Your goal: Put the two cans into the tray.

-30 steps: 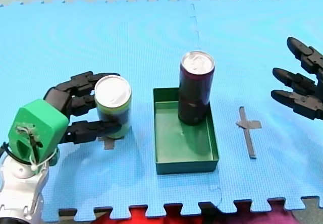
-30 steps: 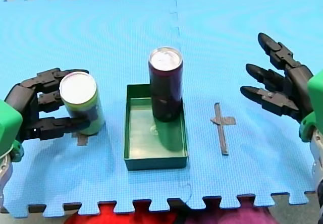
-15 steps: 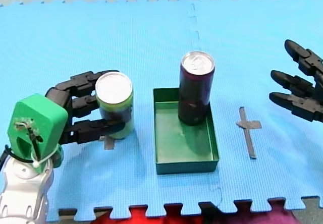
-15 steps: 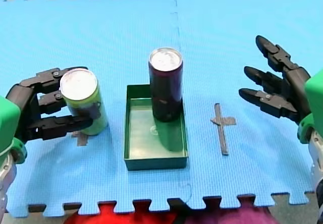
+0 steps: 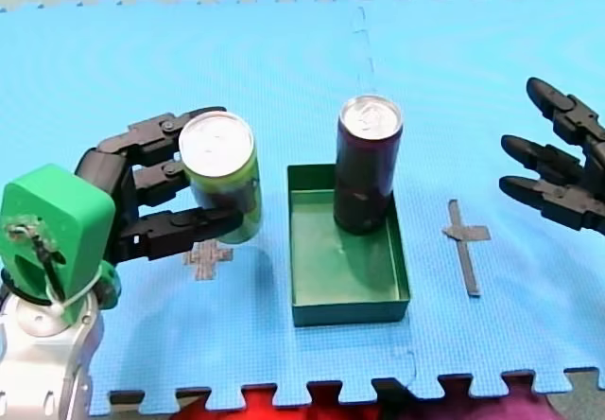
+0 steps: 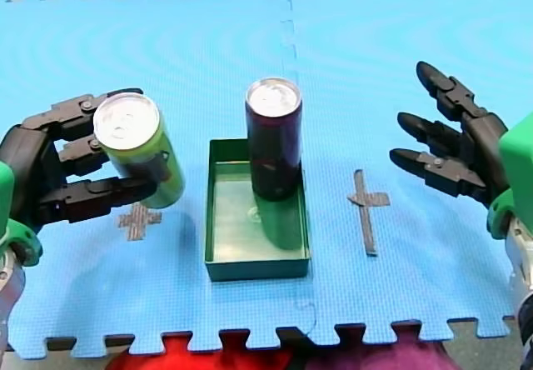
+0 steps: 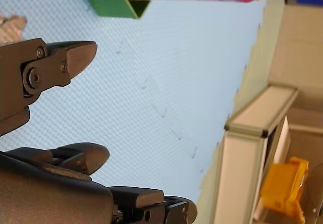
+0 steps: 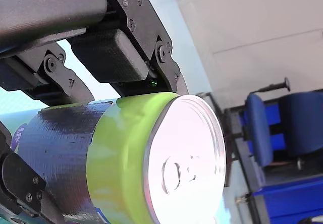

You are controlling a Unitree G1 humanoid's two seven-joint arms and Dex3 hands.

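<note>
The purple can (image 5: 367,169) stands at the far end of the green tray (image 5: 348,312), leaving the near half free. The left hand (image 5: 142,198) clasps the tilted lime-green can (image 5: 236,188) just left of the tray. The right hand (image 6: 454,157) hangs released, well to its right.

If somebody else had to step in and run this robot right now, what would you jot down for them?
Left hand: shut on the green can, which is tilted and seemingly just off the mat, left of the tray.
Right hand: open, holding nothing, over the mat right of the tray.
Done: purple can stands upright in the tray's far end.
Left: carry the green can over and set it in the tray's free near part.
</note>
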